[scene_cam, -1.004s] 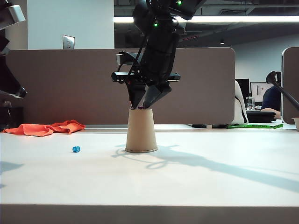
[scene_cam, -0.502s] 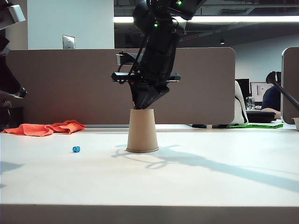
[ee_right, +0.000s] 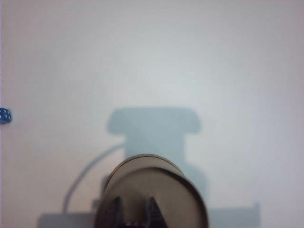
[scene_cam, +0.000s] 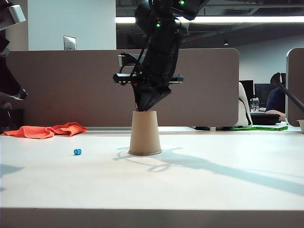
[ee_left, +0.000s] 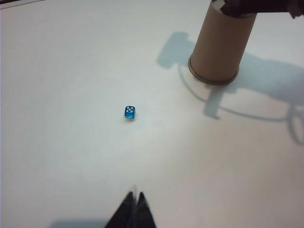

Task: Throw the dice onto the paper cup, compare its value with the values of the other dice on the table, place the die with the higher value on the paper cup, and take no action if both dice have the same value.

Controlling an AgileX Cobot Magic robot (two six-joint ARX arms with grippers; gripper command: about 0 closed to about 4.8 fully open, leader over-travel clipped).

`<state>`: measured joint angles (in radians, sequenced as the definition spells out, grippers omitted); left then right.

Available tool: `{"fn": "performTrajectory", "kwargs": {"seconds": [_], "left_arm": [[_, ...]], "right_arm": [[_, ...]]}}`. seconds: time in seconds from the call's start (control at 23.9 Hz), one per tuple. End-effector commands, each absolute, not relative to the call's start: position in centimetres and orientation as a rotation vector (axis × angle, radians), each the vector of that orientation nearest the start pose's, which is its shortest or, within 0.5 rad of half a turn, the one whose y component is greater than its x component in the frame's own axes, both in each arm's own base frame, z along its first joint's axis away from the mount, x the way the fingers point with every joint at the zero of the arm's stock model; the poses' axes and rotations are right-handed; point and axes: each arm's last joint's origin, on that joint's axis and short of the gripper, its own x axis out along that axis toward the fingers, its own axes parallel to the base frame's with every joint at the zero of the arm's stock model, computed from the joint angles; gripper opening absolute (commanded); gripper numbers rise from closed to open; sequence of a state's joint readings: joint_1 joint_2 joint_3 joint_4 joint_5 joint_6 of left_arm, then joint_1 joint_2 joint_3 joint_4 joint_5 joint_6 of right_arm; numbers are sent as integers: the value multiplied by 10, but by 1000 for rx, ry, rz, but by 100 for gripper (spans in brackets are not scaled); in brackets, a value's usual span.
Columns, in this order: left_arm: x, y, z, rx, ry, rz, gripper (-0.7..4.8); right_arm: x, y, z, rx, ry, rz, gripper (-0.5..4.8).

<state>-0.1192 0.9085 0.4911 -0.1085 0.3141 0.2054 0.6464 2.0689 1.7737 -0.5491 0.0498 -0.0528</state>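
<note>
The tan paper cup stands upside down mid-table, also seen in the left wrist view and the right wrist view. My right gripper points down onto the cup's flat top, its fingers drawn in to a narrow gap. The dark dice shows only as a small dark shape low between those fingers. The blue other dice lies on the table left of the cup, five pips up. My left gripper hangs shut and empty above the table, short of the blue die.
An orange cloth lies at the table's back left. A grey partition runs behind the table. Part of the left arm shows at the far left edge.
The right gripper's jaws have closed from partly open to a narrow gap around the dice on top of the cup. Neither arm has moved.
</note>
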Motion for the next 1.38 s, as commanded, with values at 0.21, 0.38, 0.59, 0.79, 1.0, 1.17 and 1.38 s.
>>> {"fn": "performTrajectory", "kwargs": {"seconds": [0.21,0.38,0.59,0.79,1.0,1.17,1.38], "left_arm": [[187,-31,222,143,464,-478,-6],[187,-31,222,143,464,-478,-5],[187,-31,222,143,464,-478,-6],[187,-31,222,143,464,-478,-6],[187,-31,222,143,465,-478,-6],[187,-31,222,143,464,-478,-6],[187,-31,222,143,464,-478,-6]], "right_arm": [[368,276,256,-337,781,583,48],[367,275,263,-329,758,584,48],[365,274,269,-323,739,585,48],[365,270,276,-347,714,508,48],[372,252,272,-414,755,345,48],[378,235,268,-422,818,305,48],[385,212,263,-410,904,275,48]]}}
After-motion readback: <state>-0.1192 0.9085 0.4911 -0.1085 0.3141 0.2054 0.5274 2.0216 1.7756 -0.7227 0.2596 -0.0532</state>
